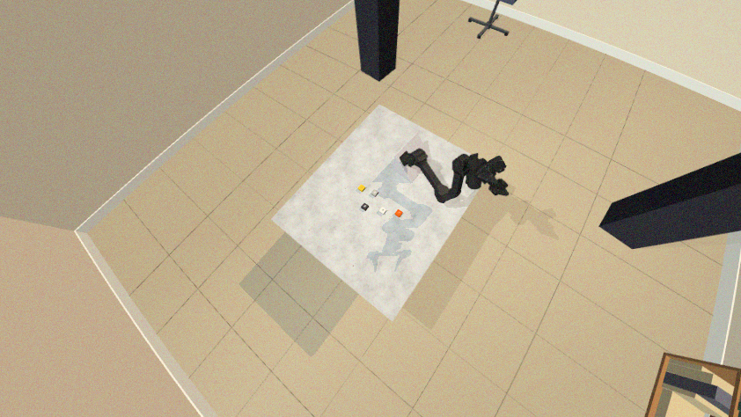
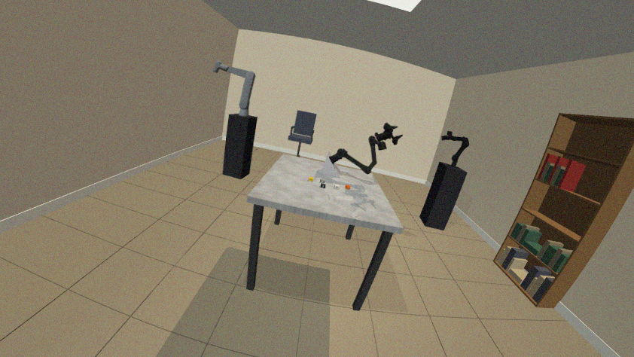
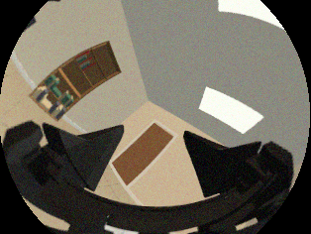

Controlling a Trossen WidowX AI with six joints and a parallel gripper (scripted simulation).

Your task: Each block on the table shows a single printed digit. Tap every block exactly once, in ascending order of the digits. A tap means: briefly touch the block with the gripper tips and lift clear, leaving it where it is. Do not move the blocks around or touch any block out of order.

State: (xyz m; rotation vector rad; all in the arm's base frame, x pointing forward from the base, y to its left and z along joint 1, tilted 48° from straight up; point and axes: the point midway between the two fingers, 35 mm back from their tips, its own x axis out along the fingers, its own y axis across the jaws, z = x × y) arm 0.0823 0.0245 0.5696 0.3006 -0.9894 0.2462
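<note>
Several small blocks lie apart on the marble table [image 1: 321, 207] [image 2: 279, 190]: a yellow block [image 1: 361, 187] [image 2: 311, 179], a light grey block [image 1: 374, 193] [image 2: 321, 181], a black block [image 1: 364, 206] [image 2: 322, 186], a white block [image 1: 382, 210] [image 2: 336, 187] and an orange block [image 1: 399, 213] [image 2: 347, 187]. Their digits are too small to read. My gripper [image 1: 502, 176] [image 2: 399, 131] [image 3: 154, 131] is open and empty, raised high and well away from the blocks. The wrist view shows no block.
A pale translucent cone [image 2: 329, 168] stands on the table near my arm's base. Beyond the table are black pedestals [image 2: 239, 146] [image 2: 443, 195] with other arms, an office chair [image 2: 305, 123] and a bookshelf [image 2: 572, 190] [image 3: 79, 79]. The wrist camera faces walls and ceiling.
</note>
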